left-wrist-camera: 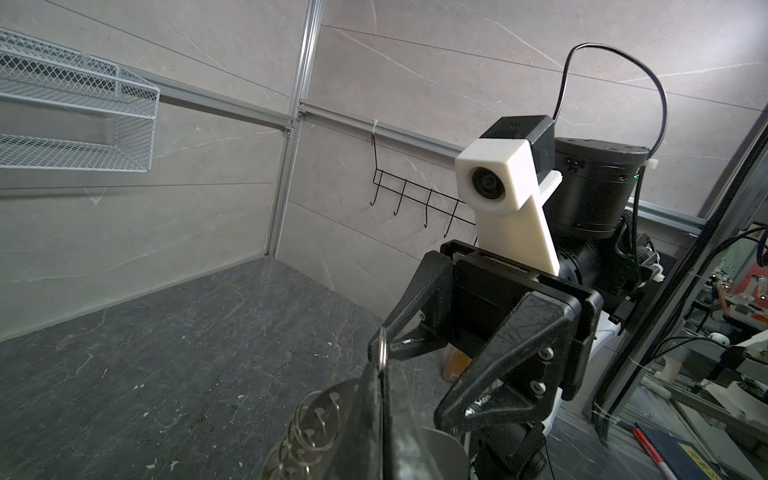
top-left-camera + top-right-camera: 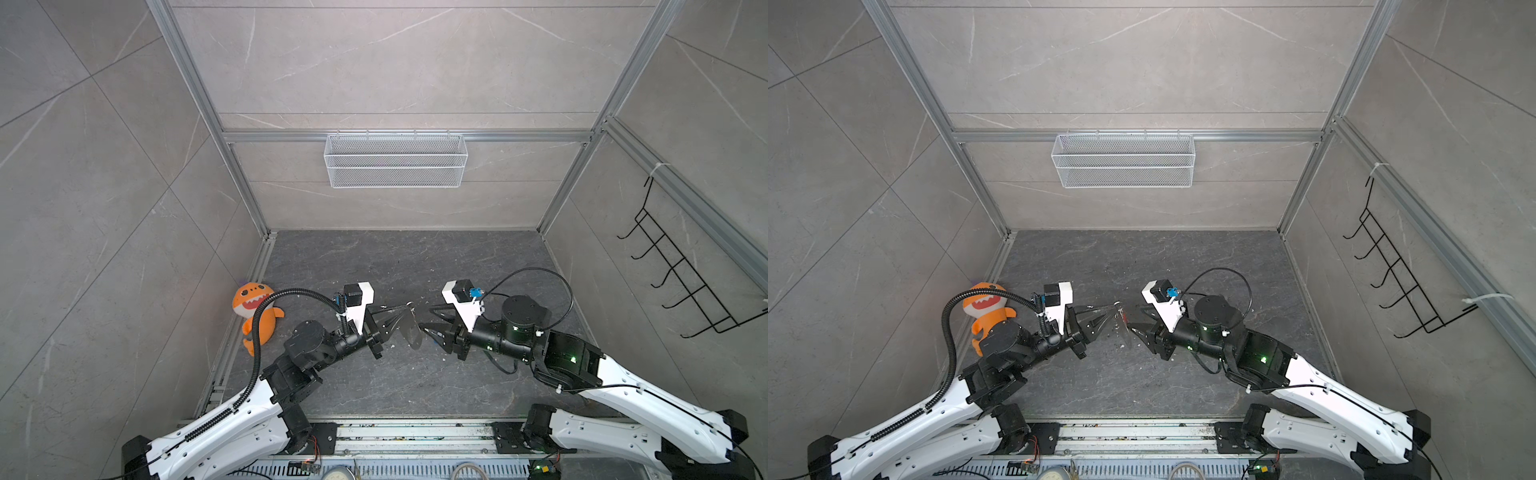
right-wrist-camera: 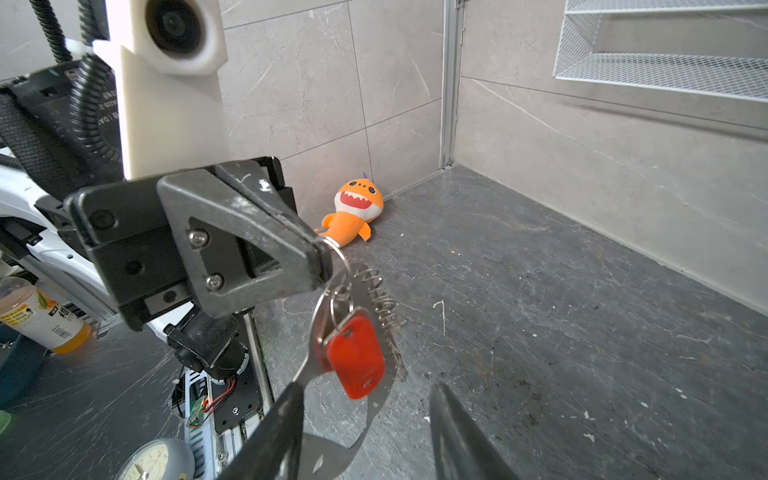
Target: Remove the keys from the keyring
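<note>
Two grippers meet at mid-frame in both top views. We see the left gripper clenched on the keyring, pinching its thin ring, so the fob and the red-tagged key hang at lower centre of the right wrist view. The right gripper stands parted, its fingers either side of the fob.

Left end effector pinched tight, raised mid-air; right end effector faces it, half spread.
</note>
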Motion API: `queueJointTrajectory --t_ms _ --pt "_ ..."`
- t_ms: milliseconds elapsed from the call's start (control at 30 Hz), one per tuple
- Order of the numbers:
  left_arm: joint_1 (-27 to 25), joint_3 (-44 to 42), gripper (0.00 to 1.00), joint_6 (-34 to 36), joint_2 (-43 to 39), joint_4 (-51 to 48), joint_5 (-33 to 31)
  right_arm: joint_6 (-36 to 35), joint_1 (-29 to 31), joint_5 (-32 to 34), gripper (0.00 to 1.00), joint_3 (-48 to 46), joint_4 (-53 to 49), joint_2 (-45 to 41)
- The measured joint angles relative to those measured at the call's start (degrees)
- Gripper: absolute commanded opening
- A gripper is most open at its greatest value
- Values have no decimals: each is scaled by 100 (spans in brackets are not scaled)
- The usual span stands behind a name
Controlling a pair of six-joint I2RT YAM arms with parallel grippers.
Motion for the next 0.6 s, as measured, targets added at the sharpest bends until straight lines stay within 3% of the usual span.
queueJointTrajectory --t_ms 300,600 --pt "0 0 0 -42 2 0 0 -107 153 96 52 -20 297 282" --pt "0 -83 0 -57 0 2 7 -258 251 391 45 -20 319 431"
